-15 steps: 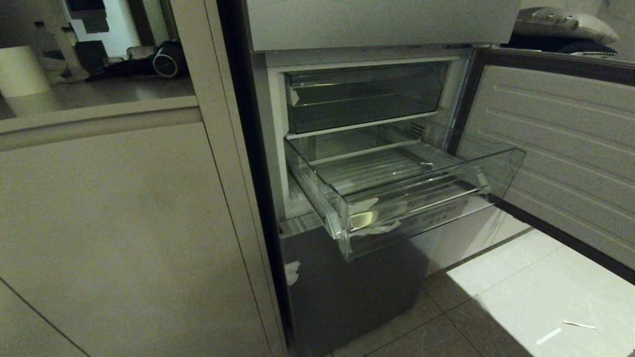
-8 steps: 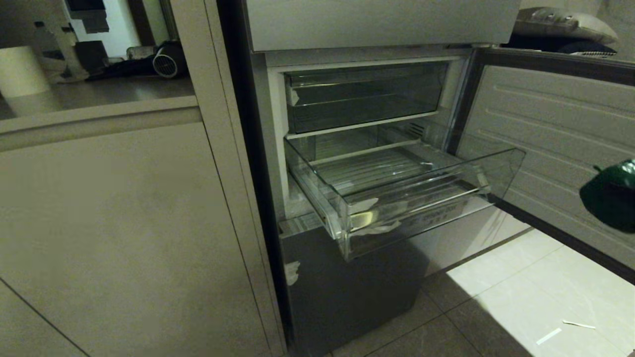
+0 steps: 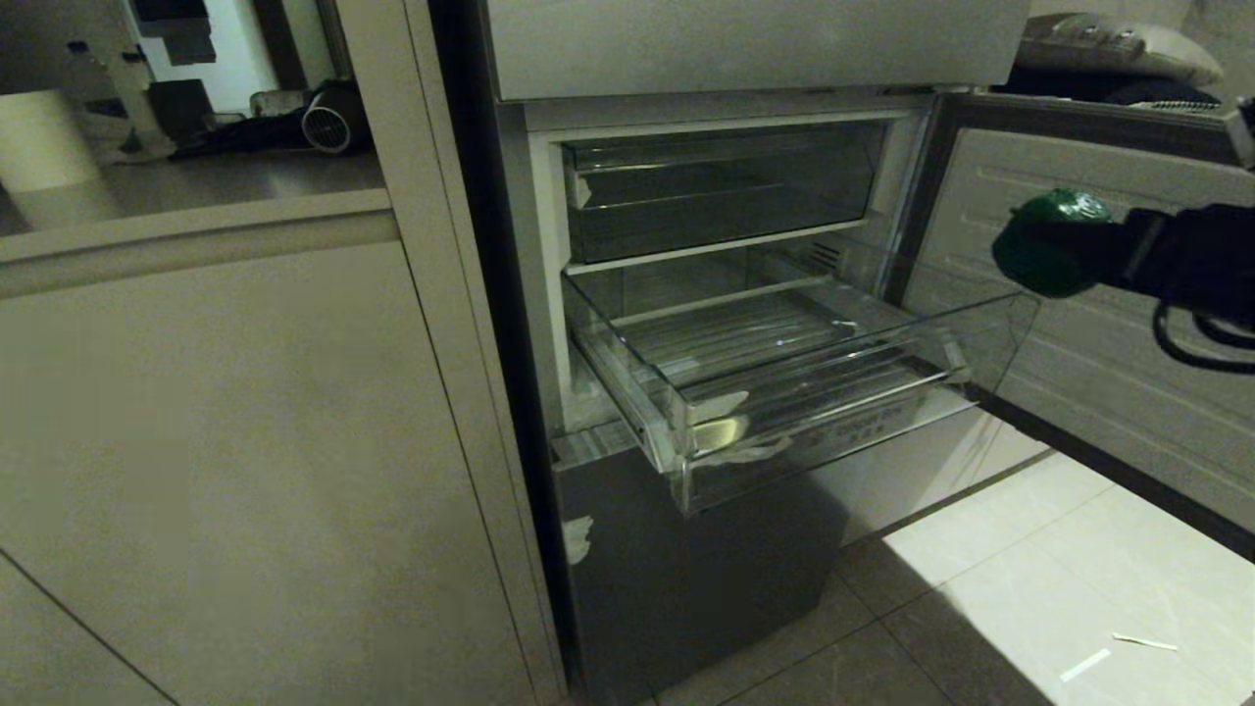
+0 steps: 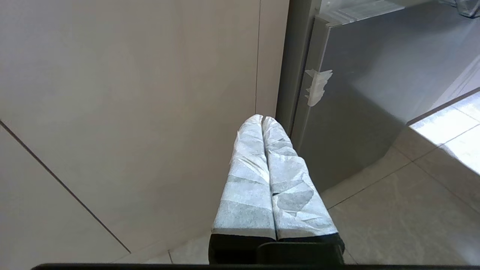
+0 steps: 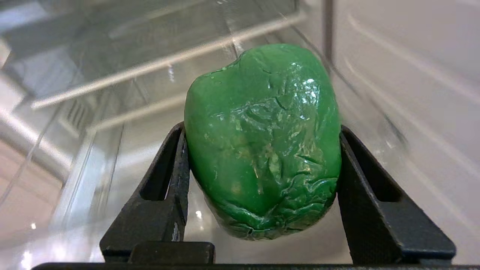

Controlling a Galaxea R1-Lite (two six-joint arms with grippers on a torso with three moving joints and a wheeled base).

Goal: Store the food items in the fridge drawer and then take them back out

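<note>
Gripping the glossy green food item [image 3: 1047, 245] between its fingers, the right tool [image 3: 1064, 247] hangs at frame right, above the pulled-out fridge drawer [image 3: 833, 431]; the left tool [image 4: 262, 120] is closed, empty.

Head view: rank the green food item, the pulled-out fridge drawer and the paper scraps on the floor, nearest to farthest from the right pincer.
1. Green food item, clamped in the right pincer.
2. Fridge drawer, below and to its left.
3. Paper scraps, on the floor tiles.

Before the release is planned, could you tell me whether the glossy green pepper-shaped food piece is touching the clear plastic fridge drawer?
Apart. The head view shows the green food piece held in the right gripper in the air beyond the drawer.
</note>
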